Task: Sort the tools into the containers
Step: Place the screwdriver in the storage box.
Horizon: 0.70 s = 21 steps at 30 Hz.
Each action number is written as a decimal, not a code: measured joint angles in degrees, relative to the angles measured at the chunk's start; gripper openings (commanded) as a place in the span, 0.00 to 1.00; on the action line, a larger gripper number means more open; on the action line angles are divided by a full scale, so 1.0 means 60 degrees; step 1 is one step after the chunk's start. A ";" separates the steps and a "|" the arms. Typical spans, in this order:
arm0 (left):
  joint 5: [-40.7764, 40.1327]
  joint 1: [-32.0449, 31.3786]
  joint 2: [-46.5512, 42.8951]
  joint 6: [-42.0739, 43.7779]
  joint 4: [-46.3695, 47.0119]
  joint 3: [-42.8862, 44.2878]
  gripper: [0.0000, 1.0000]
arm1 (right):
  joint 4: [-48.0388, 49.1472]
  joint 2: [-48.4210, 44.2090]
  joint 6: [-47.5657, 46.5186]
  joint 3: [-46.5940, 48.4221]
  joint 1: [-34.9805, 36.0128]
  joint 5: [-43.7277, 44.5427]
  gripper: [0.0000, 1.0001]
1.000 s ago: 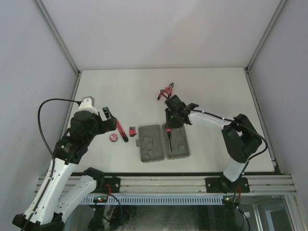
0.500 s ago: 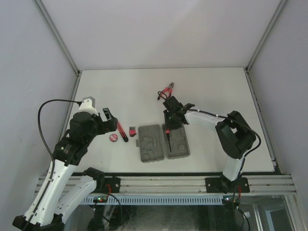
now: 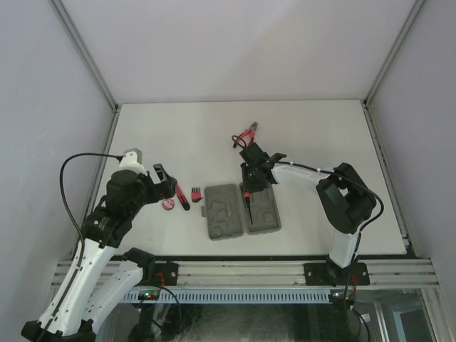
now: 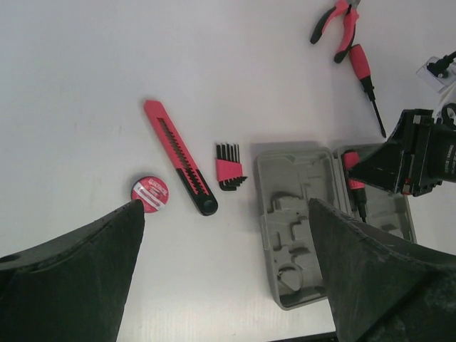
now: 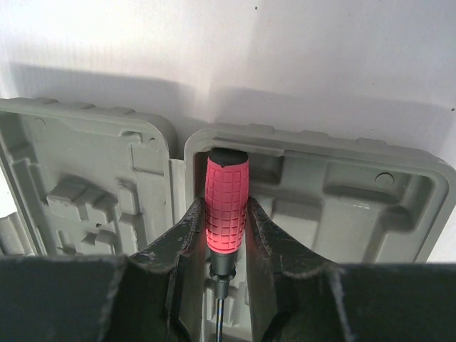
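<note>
The grey case (image 3: pixel 222 213) lies open in two halves near the table's front. My right gripper (image 3: pixel 249 187) is shut on a red-handled screwdriver (image 5: pixel 226 203), holding it in the left part of the case's right half (image 5: pixel 335 189), shaft pointing toward the near edge. Left of the case lie a comb-like hex key set (image 4: pixel 229 166), a red cutter (image 4: pixel 179 157) and a round red disc (image 4: pixel 149 194). Red-handled pliers (image 4: pixel 338 25) and a second screwdriver (image 4: pixel 365 75) lie behind the case. My left gripper (image 4: pixel 225 208) hangs open above the table, left of the case, with nothing in it.
The table's front edge runs just in front of the case's near side (image 4: pixel 313 303). My right arm (image 3: pixel 335 192) reaches in from the right across the table. Metal frame posts (image 3: pixel 107 96) stand at the table's back corners.
My right gripper has lowered slightly with the screwdriver, over the case's right half. My left arm has lowered a little toward the cutter and disc.
</note>
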 measured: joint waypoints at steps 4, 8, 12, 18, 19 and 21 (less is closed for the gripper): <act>0.0382 0.0007 -0.0160 -0.0495 0.0273 -0.0754 1.00 | 0.0011 0.0007 0.0000 0.0000 0.0029 0.0051 0.00; 0.0532 0.0007 -0.0255 -0.0940 0.0525 -0.1366 1.00 | 0.0015 0.0007 -0.0004 0.0000 0.0029 0.0058 0.00; 0.0605 0.0007 -0.0251 -0.1249 0.0747 -0.1712 1.00 | 0.0015 0.0007 0.0000 0.0000 0.0036 0.0087 0.00; 0.0459 0.0015 -0.0386 -0.1461 0.0874 -0.1825 1.00 | 0.0015 0.0007 -0.0004 0.0000 0.0080 0.0142 0.00; 0.0382 0.0015 -0.0397 -0.1515 0.0871 -0.1825 1.00 | 0.0015 0.0007 0.0000 0.0000 0.0084 0.0142 0.00; 0.0193 0.0015 -0.0433 -0.1654 0.0838 -0.1825 1.00 | 0.0015 0.0007 -0.0004 0.0000 0.0091 0.0142 0.00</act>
